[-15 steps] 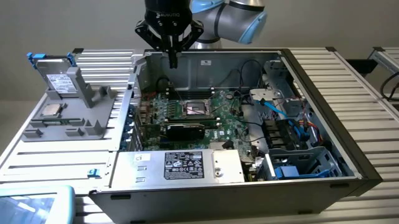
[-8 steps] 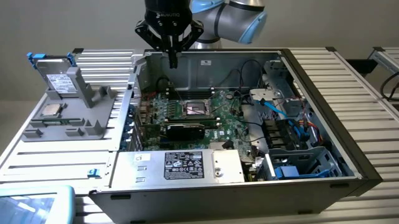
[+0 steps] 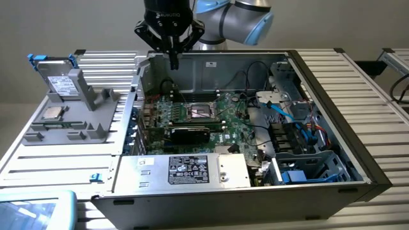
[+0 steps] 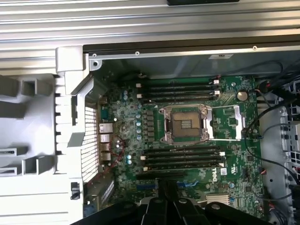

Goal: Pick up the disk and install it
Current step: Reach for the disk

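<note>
Gripper point(image 3: 173, 63): black, two slim fingers pressed together w/ nothing between them, tips pointing straight down. It hangs above the far edge of the open PC case point(image 3: 223, 206) and touches nothing.

Disk point(image 3: 56, 81) sits well apart from it, toward the far corner of the desk point(image 3: 51, 163) on the ext. view's left. It is a flat silver-grey metal slab w/ a white printed label and a bright blue plastic carrier round its edges, propped up tilted on a matte grey plastic holder point(image 3: 89, 103). A small square silver CPU chip point(image 3: 52, 113) lies flat on the same holder, nearer the desk's front edge.

Desk is ribbed alu slats, dull sheen. Case is a grey sheet-metal box w/ a dark rim, lid off. Inside: green mobo point(image 4: 140, 122) dense w/ small parts, square metal-framed CPU socket point(image 4: 185, 124) between rows of long black RAM slots, and a silver PSU box point(image 3: 185, 168) w/ black label by the case's near wall. Glossy blue cables point(image 3: 281, 109) run on the ext. view's right.
</note>
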Robot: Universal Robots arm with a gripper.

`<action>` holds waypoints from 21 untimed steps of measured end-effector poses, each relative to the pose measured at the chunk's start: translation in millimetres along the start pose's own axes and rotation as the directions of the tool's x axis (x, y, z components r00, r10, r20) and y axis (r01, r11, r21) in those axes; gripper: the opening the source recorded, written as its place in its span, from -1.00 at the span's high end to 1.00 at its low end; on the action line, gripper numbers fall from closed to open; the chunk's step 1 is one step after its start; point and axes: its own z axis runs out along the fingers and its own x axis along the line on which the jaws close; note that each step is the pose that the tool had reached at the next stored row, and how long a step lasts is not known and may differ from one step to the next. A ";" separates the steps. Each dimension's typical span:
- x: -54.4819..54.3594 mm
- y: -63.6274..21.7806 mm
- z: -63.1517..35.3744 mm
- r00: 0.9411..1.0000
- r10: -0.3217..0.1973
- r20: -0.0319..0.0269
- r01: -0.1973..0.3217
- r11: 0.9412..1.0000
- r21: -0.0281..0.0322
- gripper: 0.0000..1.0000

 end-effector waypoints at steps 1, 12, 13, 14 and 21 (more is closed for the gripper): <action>2.6 0.6 0.0 1.000 0.000 0.000 0.000 1.000 0.000 0.79; 49.4 7.2 0.1 1.000 0.000 -0.001 0.000 1.000 0.000 0.79; 53.8 7.6 0.1 1.000 0.000 -0.001 0.000 1.000 0.000 0.79; 58.4 8.0 0.1 1.000 0.000 -0.001 0.000 1.000 0.000 0.79; 90.7 11.2 0.0 1.000 0.000 -0.002 0.000 1.000 0.000 0.79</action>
